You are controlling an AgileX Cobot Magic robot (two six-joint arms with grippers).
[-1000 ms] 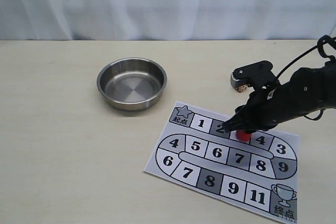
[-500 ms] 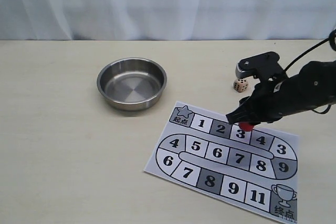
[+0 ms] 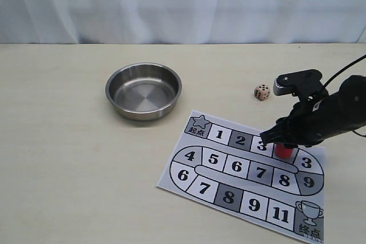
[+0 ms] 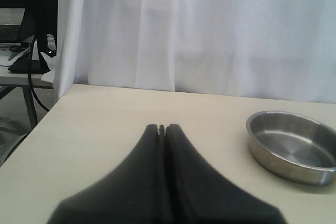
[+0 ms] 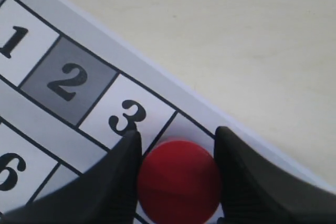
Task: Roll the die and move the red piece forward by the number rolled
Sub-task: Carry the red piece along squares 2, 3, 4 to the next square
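The red piece (image 3: 283, 151) is a short red cylinder standing over square 4 of the paper game board (image 3: 229, 197). My right gripper (image 3: 278, 143) is shut on it. In the right wrist view the two black fingers (image 5: 118, 177) press both sides of the red piece (image 5: 178, 182), just past the printed 3; the right gripper (image 5: 178, 132) points down at the board. The die (image 3: 262, 92), a tiny beige cube with dark pips, lies on the table behind the board. My left gripper (image 4: 162, 128) is shut on nothing, hovering over bare table, outside the exterior view.
A round steel bowl (image 3: 143, 108) sits on the table left of the board and appears beside the left gripper as the steel bowl (image 4: 268, 158). A white curtain hangs behind the table. The table's edge and an open gap lie at the left wrist view's far side.
My right gripper carried the red piece to the right along the top row, from about square 3 to square 4. The die, earlier partly hidden by the arm, now shows fully.
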